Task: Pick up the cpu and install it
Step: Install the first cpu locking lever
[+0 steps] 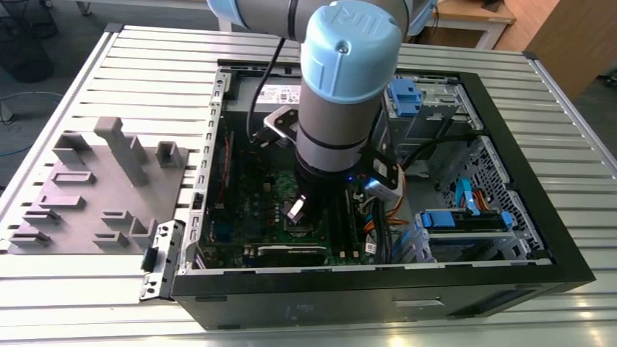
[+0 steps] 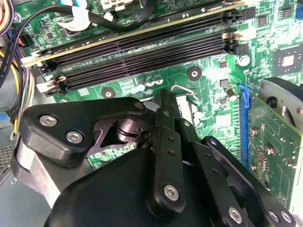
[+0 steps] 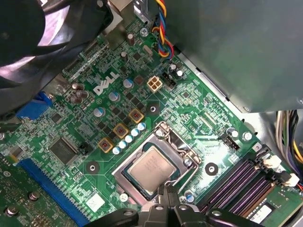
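The cpu is seen lying flat inside the silver socket frame on the green motherboard, w/ the black gripper poised just beside its edge, fingers drawn close together, nothing grasped. In the exterior view, the arm is lowered into the open PC case.

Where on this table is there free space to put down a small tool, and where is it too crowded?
Bare table slats lie at the exterior view's right of the computer case, and above the grey fixture in that view. Inside the case it is crowded: the gripper hangs close by the cpu, with cables beside.
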You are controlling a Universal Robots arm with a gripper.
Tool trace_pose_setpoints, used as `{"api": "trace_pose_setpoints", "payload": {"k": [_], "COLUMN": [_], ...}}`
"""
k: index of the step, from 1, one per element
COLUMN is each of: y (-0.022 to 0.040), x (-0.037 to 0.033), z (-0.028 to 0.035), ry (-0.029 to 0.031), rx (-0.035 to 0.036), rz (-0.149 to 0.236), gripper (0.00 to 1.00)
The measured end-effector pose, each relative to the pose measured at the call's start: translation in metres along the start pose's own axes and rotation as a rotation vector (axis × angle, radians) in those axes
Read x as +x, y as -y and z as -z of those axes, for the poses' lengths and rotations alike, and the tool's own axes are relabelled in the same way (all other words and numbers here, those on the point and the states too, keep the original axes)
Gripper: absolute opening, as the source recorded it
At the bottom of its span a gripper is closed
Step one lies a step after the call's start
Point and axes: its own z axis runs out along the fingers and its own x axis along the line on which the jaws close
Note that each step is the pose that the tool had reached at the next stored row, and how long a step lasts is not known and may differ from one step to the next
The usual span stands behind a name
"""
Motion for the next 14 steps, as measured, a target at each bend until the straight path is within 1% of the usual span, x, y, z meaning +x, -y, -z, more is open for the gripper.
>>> {"api": "trace_pose_setpoints", "payload": {"k": [2, 10, 14], "y": [0.0020, 0.0043, 0.0063], "x": [0.0003, -0.0006, -0.0022], "z": [-0.0010, -0.0042, -0.0067], "ry": [-0.0001, -0.0008, -0.0004], "rx": [0.0001, 0.0002, 0.0000], "rz": [0.000, 0.000, 0.000], "gripper": [0.11, 0.11, 0.11]}}
